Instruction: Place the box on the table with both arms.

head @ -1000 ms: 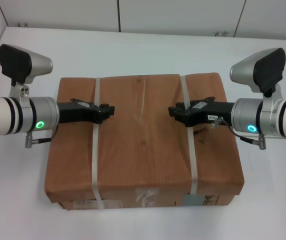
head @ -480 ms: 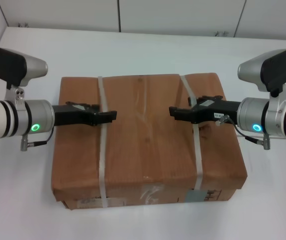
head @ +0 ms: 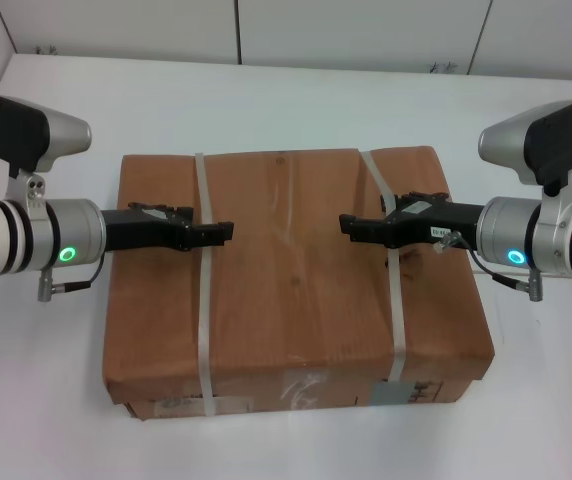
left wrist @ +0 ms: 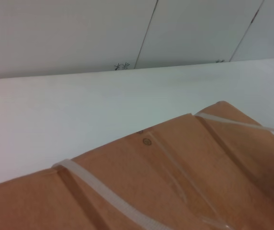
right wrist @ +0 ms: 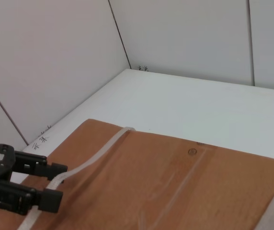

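The brown paper-wrapped box lies flat on the white table, with labels on its front edge. Two white straps cross it, one on the left and one on the right. My left gripper reaches in over the box top and crosses the left strap. The right wrist view shows its fingers apart, with the strap running by them. My right gripper reaches in from the other side across the right strap. The box top also shows in the left wrist view.
A white panelled wall stands behind the table. Bare tabletop lies behind the box and to its left and right. Each arm's camera housing rises outside the box, on the left and the right.
The box has shifted slightly and looks about the same size. The dent by the right strap has flattened. Both arms have drawn slightly outward. Little has changed in the last half second.
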Robot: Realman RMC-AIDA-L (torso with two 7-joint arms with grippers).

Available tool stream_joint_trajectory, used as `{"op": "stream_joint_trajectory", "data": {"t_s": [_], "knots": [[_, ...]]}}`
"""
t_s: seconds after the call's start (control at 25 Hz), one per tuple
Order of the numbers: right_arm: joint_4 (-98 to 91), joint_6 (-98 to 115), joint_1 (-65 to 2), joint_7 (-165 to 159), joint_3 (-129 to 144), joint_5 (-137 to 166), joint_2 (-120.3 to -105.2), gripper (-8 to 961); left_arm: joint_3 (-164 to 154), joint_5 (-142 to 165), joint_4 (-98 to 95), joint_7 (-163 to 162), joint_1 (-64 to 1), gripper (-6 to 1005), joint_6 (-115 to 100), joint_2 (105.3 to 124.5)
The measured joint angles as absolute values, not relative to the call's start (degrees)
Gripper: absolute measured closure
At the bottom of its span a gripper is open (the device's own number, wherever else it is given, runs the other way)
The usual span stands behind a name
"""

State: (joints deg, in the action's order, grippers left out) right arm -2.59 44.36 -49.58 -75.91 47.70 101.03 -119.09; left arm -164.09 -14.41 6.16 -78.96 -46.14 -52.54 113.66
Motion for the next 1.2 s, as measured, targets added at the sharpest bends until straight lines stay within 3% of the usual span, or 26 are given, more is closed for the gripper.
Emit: {"op": "stream_joint_trajectory", "data": {"t_s": [0.96,1.2], "knots": [[-7.99,48.0,-44.1,-76.11,43.34,100.97,-118.84,97,-164.09,-12.65,7.35,-81.99,-45.45,225,-51.2,113.36],[-10.81,51.41,-41.22,-75.75,42.08,100.97,-118.81,96,-163.98,-12.83,7.37,-81.52,-45.07,217,-55.35,112.37]]}}
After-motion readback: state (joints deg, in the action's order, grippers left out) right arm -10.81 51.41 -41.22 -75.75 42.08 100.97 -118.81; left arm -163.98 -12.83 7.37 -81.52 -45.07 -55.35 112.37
